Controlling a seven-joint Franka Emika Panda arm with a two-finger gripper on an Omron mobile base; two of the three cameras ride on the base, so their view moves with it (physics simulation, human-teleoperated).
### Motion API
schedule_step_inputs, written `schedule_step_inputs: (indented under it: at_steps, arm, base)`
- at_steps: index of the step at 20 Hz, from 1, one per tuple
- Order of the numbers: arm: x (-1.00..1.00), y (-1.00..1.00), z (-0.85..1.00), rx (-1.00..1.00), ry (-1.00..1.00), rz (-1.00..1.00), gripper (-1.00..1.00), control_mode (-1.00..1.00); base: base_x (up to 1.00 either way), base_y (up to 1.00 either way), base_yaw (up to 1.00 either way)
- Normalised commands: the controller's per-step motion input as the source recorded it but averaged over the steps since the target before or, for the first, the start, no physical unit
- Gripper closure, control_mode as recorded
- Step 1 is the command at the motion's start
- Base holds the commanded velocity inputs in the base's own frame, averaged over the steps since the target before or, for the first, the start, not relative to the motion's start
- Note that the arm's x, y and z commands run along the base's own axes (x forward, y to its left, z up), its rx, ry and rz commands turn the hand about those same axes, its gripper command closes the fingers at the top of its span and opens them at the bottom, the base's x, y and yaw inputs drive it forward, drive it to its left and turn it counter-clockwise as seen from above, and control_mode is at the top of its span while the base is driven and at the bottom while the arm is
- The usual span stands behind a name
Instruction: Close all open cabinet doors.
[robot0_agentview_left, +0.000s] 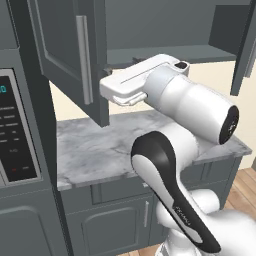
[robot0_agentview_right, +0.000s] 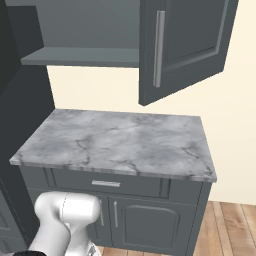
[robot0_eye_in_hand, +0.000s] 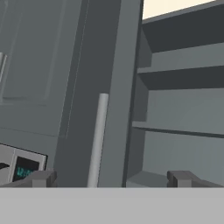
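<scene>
Two tall dark grey cabinet doors stand open over the marble counter. The left door (robot0_agentview_left: 65, 45) swings out toward me, its silver bar handle (robot0_agentview_left: 84, 60) facing the room. The right door (robot0_agentview_right: 185, 45) hangs open too, with its handle (robot0_agentview_right: 159, 47) near its free edge. My gripper (robot0_eye_in_hand: 111, 179) is open, its fingertips (robot0_eye_in_hand: 41, 178) wide apart and holding nothing. In the hand view, the left door's handle (robot0_eye_in_hand: 98, 140) and door edge (robot0_eye_in_hand: 124, 87) lie just ahead, between the tips. My hand (robot0_agentview_left: 122, 86) sits right by that door's free edge, at shelf height.
The open cabinet (robot0_agentview_right: 80, 56) shows bare shelves (robot0_eye_in_hand: 183, 76). The marble counter (robot0_agentview_right: 125, 140) lies below, over a drawer (robot0_agentview_right: 106, 183) and base-cabinet doors (robot0_agentview_right: 145, 225). A tall appliance with a control panel (robot0_agentview_left: 15, 135) stands at the left. Wood floor (robot0_agentview_right: 235, 220) is at the right.
</scene>
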Motion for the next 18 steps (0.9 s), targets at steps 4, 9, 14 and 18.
schedule_step_inputs:
  at_steps: [4,9,14,18]
  arm:
    - [0.29,0.2,0.0,0.0,0.0,0.0,-1.0,-1.0]
    - [0.29,0.13,0.0,0.0,0.0,0.0,-1.0,-1.0]
    - [0.27,0.25,0.0,-0.01,0.0,0.0,-1.0,-1.0]
    - [0.29,0.05,0.0,0.0,0.0,0.0,-1.0,-1.0]
  base:
    - [0.0,0.0,0.0]
    - [0.0,0.0,0.0]
    - [0.0,0.0,0.0]
    - [0.0,0.0,0.0]
